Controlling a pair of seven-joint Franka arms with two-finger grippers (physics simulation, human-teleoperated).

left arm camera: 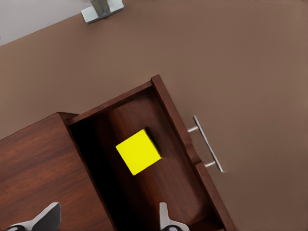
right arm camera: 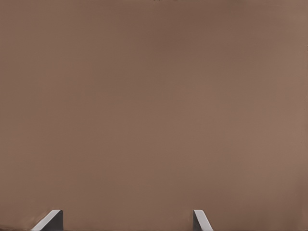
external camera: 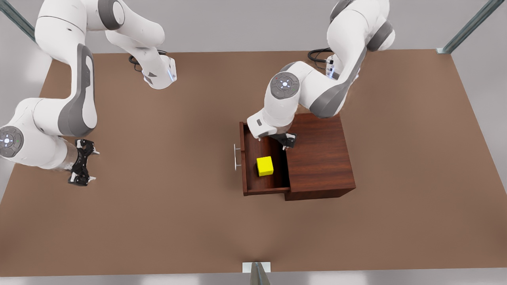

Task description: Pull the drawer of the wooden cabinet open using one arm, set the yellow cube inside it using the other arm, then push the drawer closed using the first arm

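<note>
Two arms share the brown table, and from the front view we place only the left one at the wooden cabinet. The left gripper hangs over the inner end of the drawer, mostly hidden under its own white wrist there; the left wrist view shows its two fingertips spread apart with nothing between them. That view also gives us the drawer's silver bar handle side-on. The drawer is pulled out from the cabinet, and the yellow cube sits on its floor, apart from the walls. The right gripper waits well away from the cabinet, jaws parted and empty, and its wrist view sees bare table past the fingertips.
</note>
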